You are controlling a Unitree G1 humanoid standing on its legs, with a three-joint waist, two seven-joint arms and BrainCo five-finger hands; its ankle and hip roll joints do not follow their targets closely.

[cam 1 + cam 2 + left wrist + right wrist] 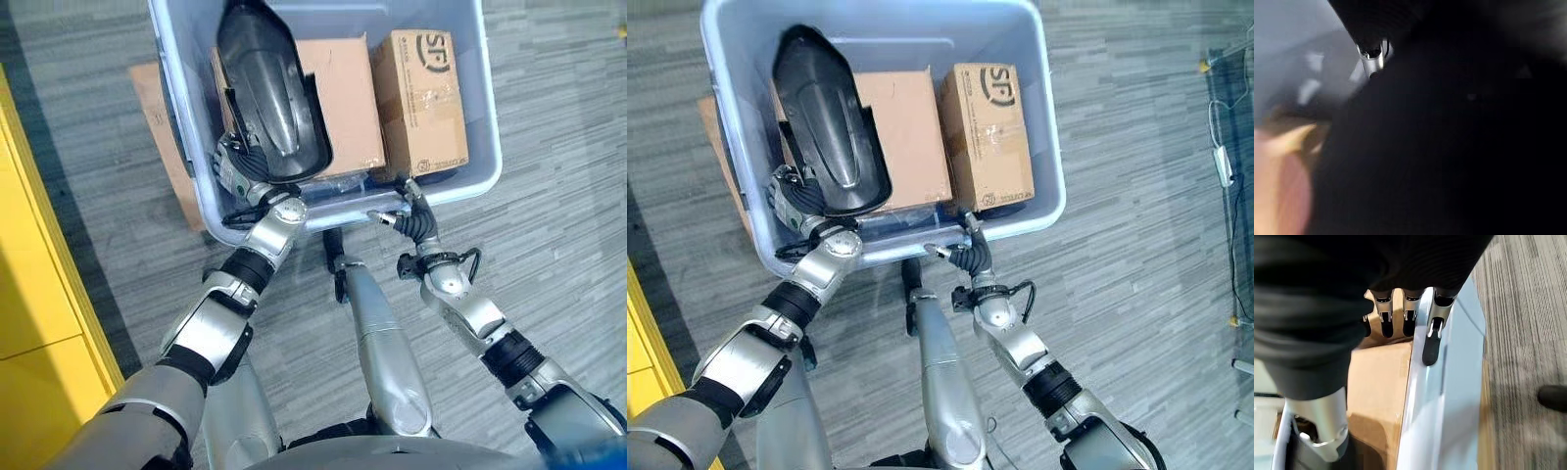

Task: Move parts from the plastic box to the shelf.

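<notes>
Pale blue-grey rectangular plastic box seen on grey wood-grain floor, resting over a flat brown cardboard sheet. Yellow panel noted at the robot's left.

Inside the box: long black moulded plastic part, hollow side up, tilted and propped over a large flat brown cardboard carton; smaller taped brown cardboard carton lying just beside that one, toward the robot's right wall of the box.

Left hand found inside the box at its near left corner, at the left side edge of the black part, close to its near end. Fingers hidden beneath the part; part held in the grasp. Left wrist view mostly taken up by a dark close surface, one silver finger visible against it.

Right hand placed at the near rim of the box, toward the robot's right corner, well apart from the black part. In the right wrist view, fingers extended roughly straight and relaxed, one lying on the rim and the others reaching over it toward the smaller carton; nothing grasped.
</notes>
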